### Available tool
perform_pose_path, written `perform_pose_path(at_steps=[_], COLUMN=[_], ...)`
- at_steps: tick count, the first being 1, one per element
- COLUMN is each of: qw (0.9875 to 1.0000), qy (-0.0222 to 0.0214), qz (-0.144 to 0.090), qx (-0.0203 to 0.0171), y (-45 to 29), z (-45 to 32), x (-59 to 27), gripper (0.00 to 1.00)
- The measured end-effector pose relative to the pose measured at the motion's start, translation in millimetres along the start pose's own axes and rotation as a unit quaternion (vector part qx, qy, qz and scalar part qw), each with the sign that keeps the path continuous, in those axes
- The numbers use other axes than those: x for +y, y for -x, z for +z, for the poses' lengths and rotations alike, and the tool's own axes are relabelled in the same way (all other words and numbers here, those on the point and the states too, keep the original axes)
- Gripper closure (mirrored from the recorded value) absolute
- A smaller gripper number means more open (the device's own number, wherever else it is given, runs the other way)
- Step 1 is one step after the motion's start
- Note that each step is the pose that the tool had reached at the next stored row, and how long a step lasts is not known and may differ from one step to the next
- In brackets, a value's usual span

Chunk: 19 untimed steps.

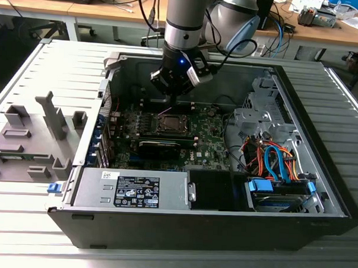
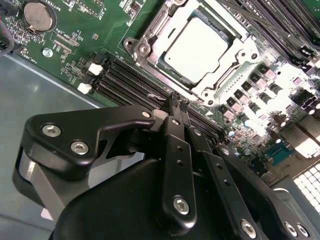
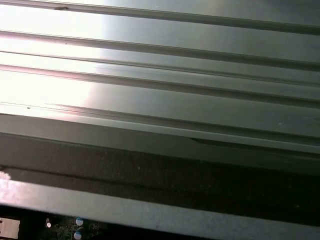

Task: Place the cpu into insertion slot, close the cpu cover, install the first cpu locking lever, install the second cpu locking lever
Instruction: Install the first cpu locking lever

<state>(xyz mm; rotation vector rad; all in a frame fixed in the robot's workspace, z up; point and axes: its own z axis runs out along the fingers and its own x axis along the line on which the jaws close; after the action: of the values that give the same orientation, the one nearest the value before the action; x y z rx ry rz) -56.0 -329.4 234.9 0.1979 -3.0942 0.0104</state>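
Observation:
The cpu point(image 2: 197, 47), a pale square chip, lies flat in the insertion slot point(image 2: 131, 45) on the green motherboard. The silvery cpu cover point(image 2: 235, 55) lies down around the chip, which shows through the cover's window. In the exterior view the socket with the cpu point(image 1: 169, 123) sits mid-board, and a thin lever point(image 1: 165, 112) sticks up at its far edge. My gripper point(image 2: 177, 101) hangs just above the board beside the socket. Its black fingertips are pressed together with nothing between them. The gripper point(image 1: 173, 97) is over the socket's far side.
Black memory slots point(image 2: 125, 80) run between gripper and socket. A black graphics card point(image 1: 160, 146) lies in front of the socket. The power supply point(image 1: 132, 191), drive cage with coloured cables point(image 1: 273, 162) and case walls point(image 1: 336, 200) surround the board. A grey fixture point(image 1: 30, 133) stands outside the case.

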Motion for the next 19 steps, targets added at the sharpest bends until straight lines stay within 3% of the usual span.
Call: perform_pose_path(at_steps=[19], qw=[1.0], qy=[0.0], qz=[-0.001], qx=[0.0], y=[6.4], z=[11.8], x=[-0.7], gripper=[0.89])
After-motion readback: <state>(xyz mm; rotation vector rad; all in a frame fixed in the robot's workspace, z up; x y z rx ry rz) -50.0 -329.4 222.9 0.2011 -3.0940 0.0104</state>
